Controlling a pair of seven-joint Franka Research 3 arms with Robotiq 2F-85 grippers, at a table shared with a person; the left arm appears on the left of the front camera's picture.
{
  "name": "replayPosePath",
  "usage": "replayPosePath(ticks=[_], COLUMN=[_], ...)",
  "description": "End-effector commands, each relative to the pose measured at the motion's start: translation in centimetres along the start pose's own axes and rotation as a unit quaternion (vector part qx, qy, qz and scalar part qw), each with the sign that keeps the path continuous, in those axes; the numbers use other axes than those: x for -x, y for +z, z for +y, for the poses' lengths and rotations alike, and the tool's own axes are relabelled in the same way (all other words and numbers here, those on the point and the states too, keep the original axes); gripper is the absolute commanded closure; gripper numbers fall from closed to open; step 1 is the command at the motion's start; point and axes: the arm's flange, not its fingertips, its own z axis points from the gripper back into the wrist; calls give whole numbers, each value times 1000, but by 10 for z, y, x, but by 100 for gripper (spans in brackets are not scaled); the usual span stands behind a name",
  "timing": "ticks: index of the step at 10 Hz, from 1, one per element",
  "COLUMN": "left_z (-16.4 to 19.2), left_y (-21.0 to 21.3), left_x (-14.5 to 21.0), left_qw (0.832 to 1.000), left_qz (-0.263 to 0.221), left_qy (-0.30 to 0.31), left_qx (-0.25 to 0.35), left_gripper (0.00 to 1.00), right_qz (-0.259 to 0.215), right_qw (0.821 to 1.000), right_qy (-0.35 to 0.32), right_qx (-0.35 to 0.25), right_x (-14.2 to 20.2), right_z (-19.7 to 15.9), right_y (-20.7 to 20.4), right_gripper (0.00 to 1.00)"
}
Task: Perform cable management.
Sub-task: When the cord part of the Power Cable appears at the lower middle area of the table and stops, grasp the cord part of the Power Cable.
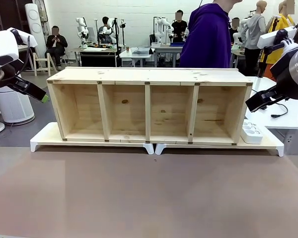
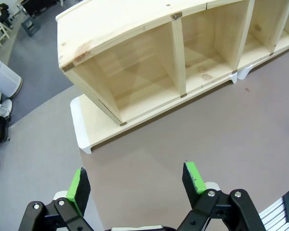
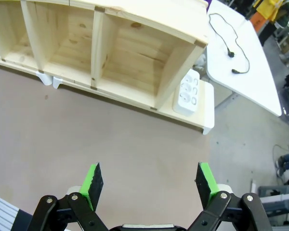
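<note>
On the white side table (image 3: 258,83), right of the wooden shelf (image 1: 149,106), the black cable (image 3: 231,54) lies loose, well apart from both grippers. The left gripper (image 2: 137,180) and the right gripper (image 3: 149,180) hang over the brown table (image 1: 149,198), both with jaws wide and empty. A white power strip (image 3: 187,92) sits just beside the right end of the shelf.

Near worktop (image 1: 149,198) open; far side blocked.
Four-bay wooden shelf unit (image 1: 149,75) spans the width; power strip (image 1: 252,133) beside its right end.

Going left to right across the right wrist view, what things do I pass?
Pale wooden open-fronted shelf unit, white multi-socket power strip, thin black power cable on the white table.
</note>
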Motion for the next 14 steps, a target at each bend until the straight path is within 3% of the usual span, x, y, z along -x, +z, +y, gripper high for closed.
replayPosePath(ticks=[1, 14], left_z=[0, 0], left_y=[-3, -3], left_x=[-2, -2], left_qw=[1000, 1000], left_qz=[-7, -7], left_qy=[6, 6], left_qx=[3, 3], left_gripper=[0, 0], right_qz=[3, 3], right_qw=[1000, 1000], right_qy=[-1, -1], right_qx=[-2, -2], right_x=[-1, -1], right_z=[-1, -1], right_y=[-4, -4], right_gripper=[0, 0])
